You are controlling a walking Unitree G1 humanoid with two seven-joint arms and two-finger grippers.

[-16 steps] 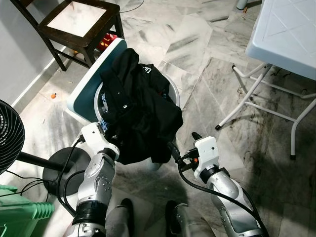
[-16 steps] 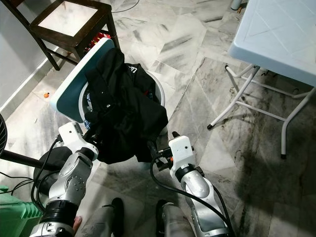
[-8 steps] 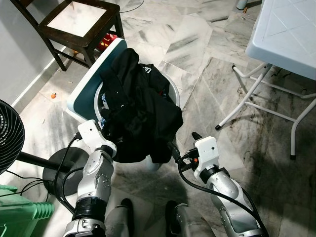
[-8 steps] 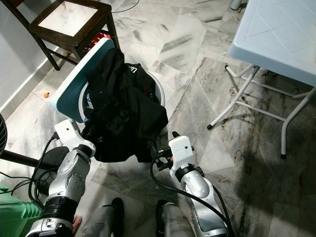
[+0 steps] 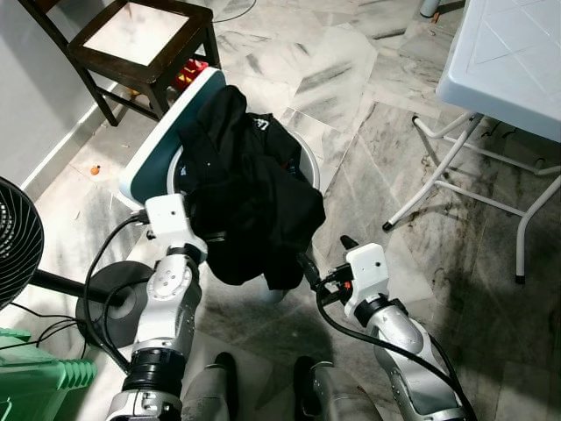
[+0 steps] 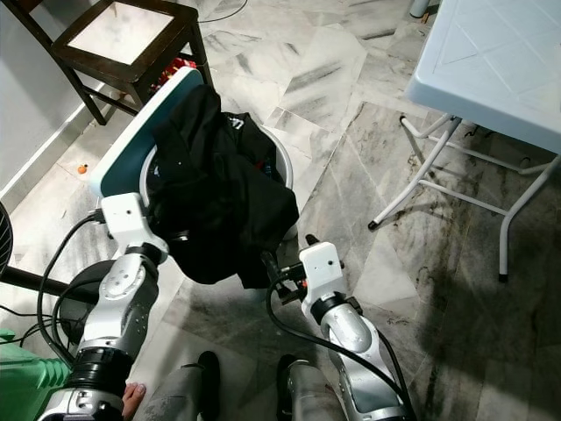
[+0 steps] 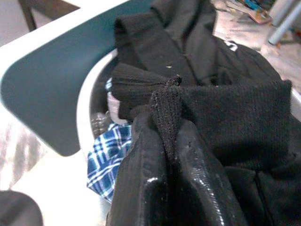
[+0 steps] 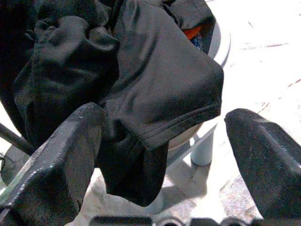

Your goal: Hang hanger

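A black garment [image 5: 250, 202] is draped over a white round laundry tub [image 5: 308, 163] with a raised teal lid [image 5: 162, 140]. My left gripper [image 7: 167, 136] is shut on a fold of the garment's edge, at the tub's left side. Its fingers [image 7: 150, 174] pinch the knit fabric between them. My right gripper [image 8: 164, 115] stands open just below and right of the hanging hem, with one finger [image 5: 308, 267] close to the cloth. A blue checked cloth [image 7: 106, 150] lies inside the tub.
A dark wooden chair [image 5: 140, 44] stands behind the tub. A white folding table [image 5: 508, 61] is at the right, its legs [image 5: 438, 175] on the marble floor. A black fan [image 5: 17, 241] with a round base [image 5: 110, 294] and a green plastic item [image 5: 35, 377] are at the left.
My left gripper has risen and moved in toward the tub, lifting the garment's edge with it. The right arm has stayed in place.
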